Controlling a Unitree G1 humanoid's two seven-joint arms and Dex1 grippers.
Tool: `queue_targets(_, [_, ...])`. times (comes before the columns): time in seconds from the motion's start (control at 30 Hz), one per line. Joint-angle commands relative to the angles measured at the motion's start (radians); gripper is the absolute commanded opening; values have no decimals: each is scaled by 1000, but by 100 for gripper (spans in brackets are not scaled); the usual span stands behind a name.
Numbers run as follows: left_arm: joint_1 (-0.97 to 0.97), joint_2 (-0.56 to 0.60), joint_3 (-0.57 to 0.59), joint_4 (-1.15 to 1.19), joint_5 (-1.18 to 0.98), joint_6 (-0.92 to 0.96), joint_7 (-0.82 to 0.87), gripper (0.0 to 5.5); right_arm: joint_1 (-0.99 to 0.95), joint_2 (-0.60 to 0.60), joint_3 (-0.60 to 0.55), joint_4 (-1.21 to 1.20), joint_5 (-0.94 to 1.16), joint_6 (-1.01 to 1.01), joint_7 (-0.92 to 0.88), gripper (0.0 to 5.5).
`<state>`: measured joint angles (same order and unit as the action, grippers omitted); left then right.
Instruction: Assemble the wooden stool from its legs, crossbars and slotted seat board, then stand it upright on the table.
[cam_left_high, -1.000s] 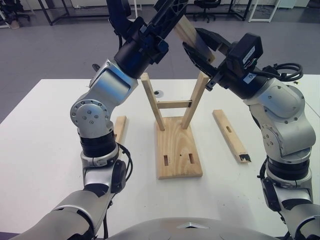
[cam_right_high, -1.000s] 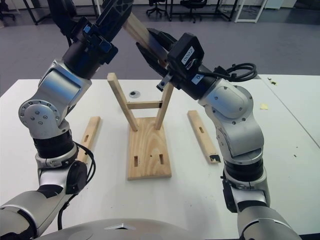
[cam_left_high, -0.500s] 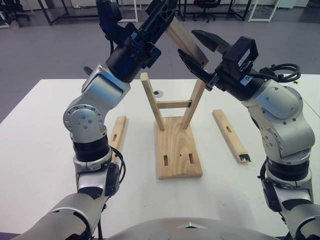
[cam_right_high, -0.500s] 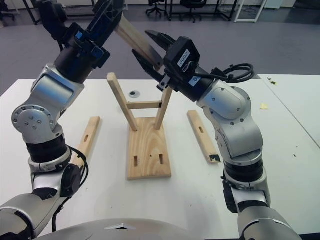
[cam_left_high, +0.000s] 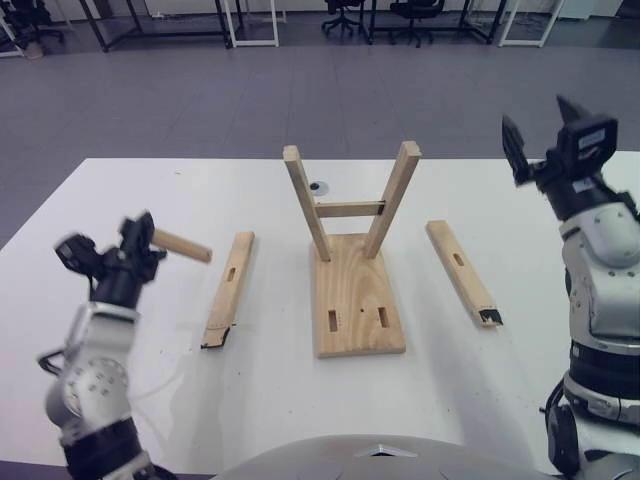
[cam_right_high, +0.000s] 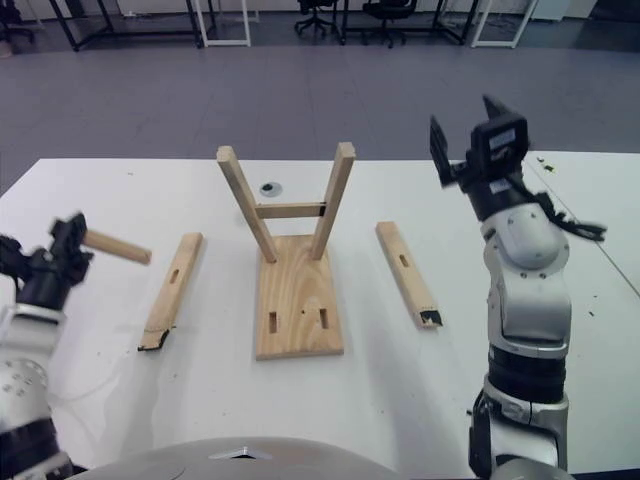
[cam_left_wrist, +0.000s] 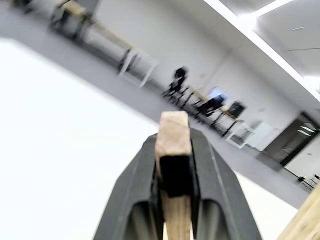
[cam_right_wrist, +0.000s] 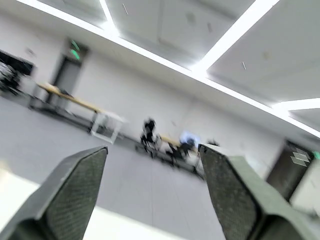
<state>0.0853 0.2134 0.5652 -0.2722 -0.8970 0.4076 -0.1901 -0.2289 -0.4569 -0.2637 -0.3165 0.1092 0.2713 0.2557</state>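
Your left wrist view settles what the head views leave blurred: the left claw (cam_left_wrist: 173, 150) is clamped on a short bar (cam_left_wrist: 172, 127), with a finger flat against each side. The head views place that claw over the left edge of the desk (cam_left_high: 480, 380). The bar sticks out of it toward the desk's middle, its long axis roughly level.

Your right wrist view shows the right claw (cam_right_wrist: 152, 148) spread wide with nothing between its fingers. In the head views it is raised above the desk's right edge, well apart from every piece.

The seat board (cam_left_high: 357, 310) lies flat mid-desk, long axis near to far. An upright leg (cam_left_high: 305, 205) and a second upright leg (cam_left_high: 392, 200) stand in its far end, leaning apart and joined by a crossbar (cam_left_high: 350, 209). A loose leg (cam_left_high: 229, 288) lies left of the board and another loose leg (cam_left_high: 460, 272) right of it, both running near to far.
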Motion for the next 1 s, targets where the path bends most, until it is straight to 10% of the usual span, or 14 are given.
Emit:
queue_targets(0.03, [-26,-14,-38,60,39,-47,-39,40,55,42,40,63,-24,-73,-9,340])
queue_targets(0.57, [6,-41,-155,155,235,-148,-43,40,136,79,88,122,-54,-142,-19,340])
queue_targets(1.0, [127,-11,-290,-26,507,97,279,40,128,59,115,113,-147,-154,-29,340])
